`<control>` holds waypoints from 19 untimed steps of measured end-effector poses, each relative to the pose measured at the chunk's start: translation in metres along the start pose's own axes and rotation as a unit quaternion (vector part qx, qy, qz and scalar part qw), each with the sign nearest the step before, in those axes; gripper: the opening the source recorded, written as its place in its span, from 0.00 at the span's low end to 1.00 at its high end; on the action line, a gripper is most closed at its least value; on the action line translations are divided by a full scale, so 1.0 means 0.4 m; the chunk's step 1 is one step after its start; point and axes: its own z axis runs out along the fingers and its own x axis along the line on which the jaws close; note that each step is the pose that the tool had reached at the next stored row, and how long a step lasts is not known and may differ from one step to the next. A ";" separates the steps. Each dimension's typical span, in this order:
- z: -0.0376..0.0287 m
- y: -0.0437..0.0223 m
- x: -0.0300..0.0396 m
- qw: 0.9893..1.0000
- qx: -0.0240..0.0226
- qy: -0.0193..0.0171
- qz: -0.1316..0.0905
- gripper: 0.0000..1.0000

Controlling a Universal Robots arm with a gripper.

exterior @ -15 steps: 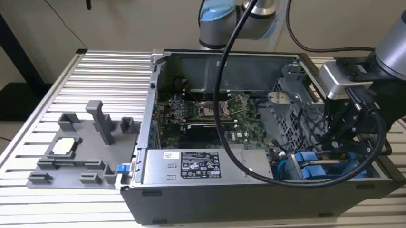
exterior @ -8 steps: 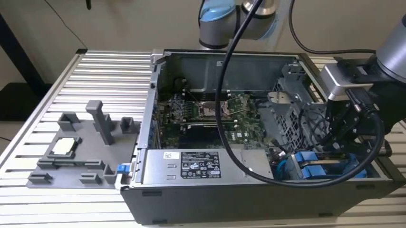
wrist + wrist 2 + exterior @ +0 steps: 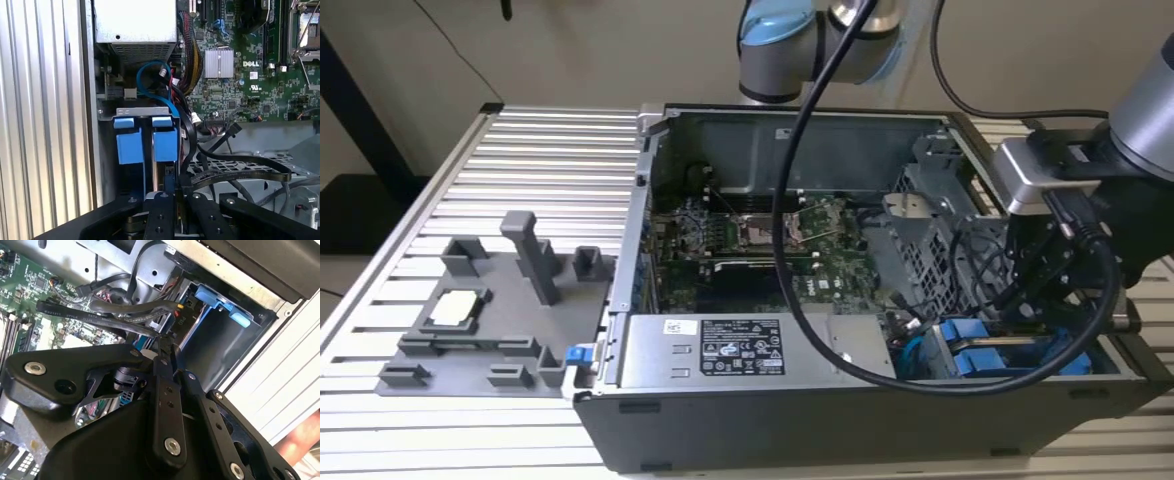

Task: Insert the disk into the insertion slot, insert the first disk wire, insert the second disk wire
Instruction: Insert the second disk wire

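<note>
The silver-grey disk in its bright blue plastic carrier frame (image 3: 165, 142) is sitting in the grey metal insertion slot (image 3: 142, 111). Only its blue handle end is showing, facing out of the open side of the black and grey computer case (image 3: 854, 430). Its long axis is running straight down into the slot, away from the opening. A second blue-tabbed carrier (image 3: 129, 142) is standing just beside it in the same slot, parallel to it.

The black gripper (image 3: 179, 192) is hanging just outside the slot's mouth, closest to the disk's handle end. Its jaws are drawn narrow and are pinching the end of a black flat cable (image 3: 240, 175). In the second wrist view the fingertips of the gripper (image 3: 167, 347) are meeting at that cable (image 3: 125, 320), beside the slot.

A thin blue looped cable (image 3: 150, 67) is arching just past the slot's far rim. Beyond it a silver box-shaped power supply (image 3: 135, 20) is lying next to the slot, and a green circuit board (image 3: 250, 75) is spreading out on the cable's side of the slot. Well away from the slot, outside the case, a grey plastic fixture (image 3: 480, 320) is resting on the ribbed aluminium table (image 3: 547, 150).
</note>
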 end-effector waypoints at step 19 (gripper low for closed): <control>0.026 0.001 0.002 1.000 0.000 0.004 0.000 0.16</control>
